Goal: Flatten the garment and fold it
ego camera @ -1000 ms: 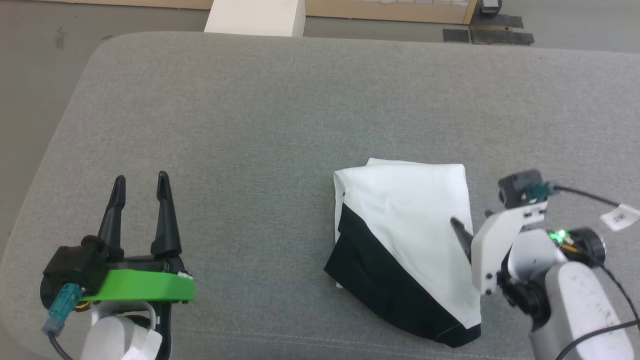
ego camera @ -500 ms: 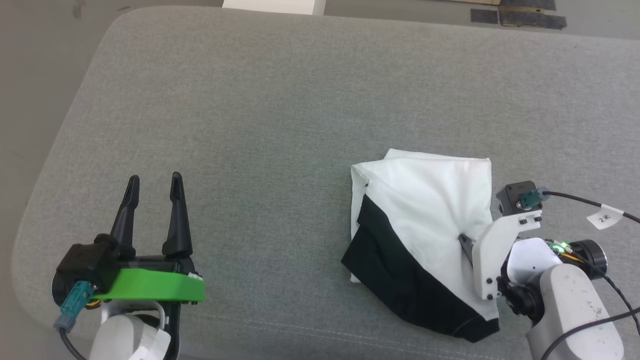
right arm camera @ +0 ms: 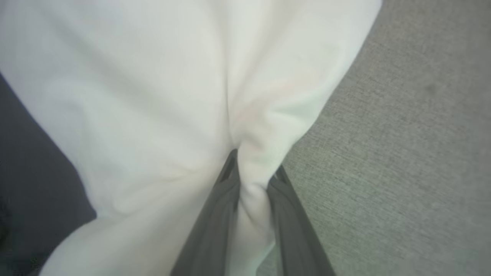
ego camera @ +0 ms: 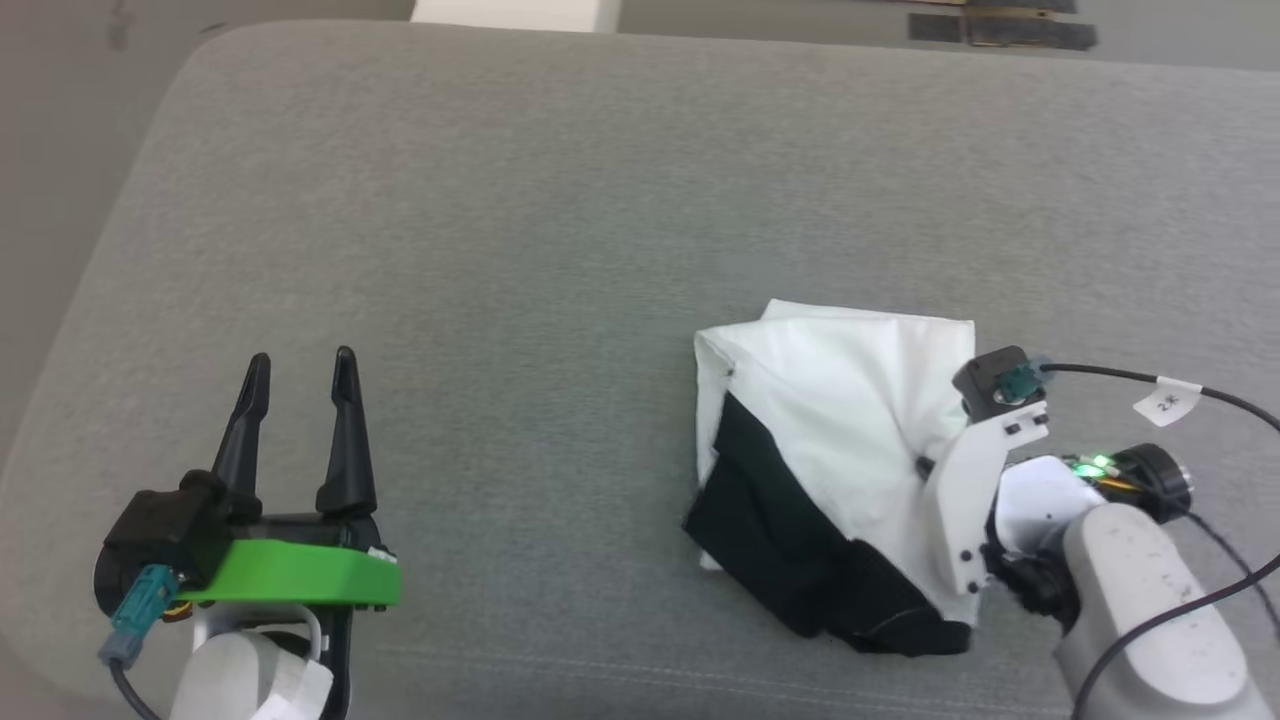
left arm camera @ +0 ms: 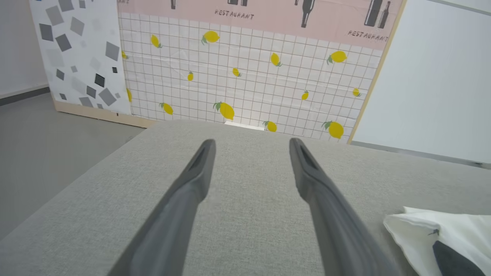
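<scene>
The right fingers point(right arm camera: 215, 218) pinch a white fold of the garment point(ego camera: 850, 400); the left fingers point(left arm camera: 187, 199) stand wide, well apart.

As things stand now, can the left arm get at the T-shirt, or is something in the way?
Probably yes: only bare grey cushion lies between the open left fingers and the T-shirt. The right fingers pinch its white cloth at the far side.

The garment point(ego camera: 850, 400) lies right of centre on the cushion point(ego camera: 560, 250).
</scene>
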{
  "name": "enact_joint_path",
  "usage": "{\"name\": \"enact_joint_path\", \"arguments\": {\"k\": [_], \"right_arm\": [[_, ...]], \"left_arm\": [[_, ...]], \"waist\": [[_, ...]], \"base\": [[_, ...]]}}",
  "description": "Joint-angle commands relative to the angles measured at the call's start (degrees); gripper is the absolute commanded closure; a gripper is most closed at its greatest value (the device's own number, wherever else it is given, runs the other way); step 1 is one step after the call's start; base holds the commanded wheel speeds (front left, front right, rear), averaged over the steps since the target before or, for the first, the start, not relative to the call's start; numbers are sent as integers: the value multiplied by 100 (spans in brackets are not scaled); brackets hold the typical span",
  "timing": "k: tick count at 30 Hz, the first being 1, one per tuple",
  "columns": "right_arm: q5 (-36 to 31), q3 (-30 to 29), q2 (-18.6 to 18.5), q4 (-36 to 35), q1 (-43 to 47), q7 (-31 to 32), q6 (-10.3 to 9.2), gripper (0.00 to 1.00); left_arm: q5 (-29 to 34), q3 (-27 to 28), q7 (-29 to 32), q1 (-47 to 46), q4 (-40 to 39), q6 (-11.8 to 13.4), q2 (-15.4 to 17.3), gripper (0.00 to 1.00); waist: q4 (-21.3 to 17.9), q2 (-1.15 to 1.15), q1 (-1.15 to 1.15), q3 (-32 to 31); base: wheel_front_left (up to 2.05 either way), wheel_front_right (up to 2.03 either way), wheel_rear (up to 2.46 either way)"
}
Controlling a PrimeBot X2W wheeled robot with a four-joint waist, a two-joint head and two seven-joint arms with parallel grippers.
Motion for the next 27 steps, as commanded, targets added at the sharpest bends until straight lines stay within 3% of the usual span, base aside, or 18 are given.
{"name": "enact_joint_path", "arguments": {"k": [1, 8, 13, 17, 27], "right_arm": [[52, 5, -265, 38, 8, 84, -14, 100], [373, 215, -986, -23, -359, 217, -14, 100], [438, 131, -1407, 77, -760, 211, -14, 100], [424, -92, -1757, 148, -1125, 173, -14, 100], [190, -808, -2986, 605, -1736, 27, -14, 100]], "left_arm": [[-39, 19, -22, 45, -25, -23, 42, 0], [-63, 4, -22, -71, -119, -23, 90, 0], [-51, -77, -22, -352, -263, -23, 167, 0], [-29, -222, -21, -678, -368, -23, 340, 0], [60, -275, 67, -1124, -714, 11, 590, 0]], "waist": [[-430, 0, 0, 1], [-1466, 0, 0, 351], [-1844, 0, 0, 868], [-1858, 0, 0, 1402], [-1304, 0, 0, 2367]], "base": [[0, 0, 0], [0, 0, 0], [0, 0, 0], [0, 0, 0], [0, 0, 0]]}}
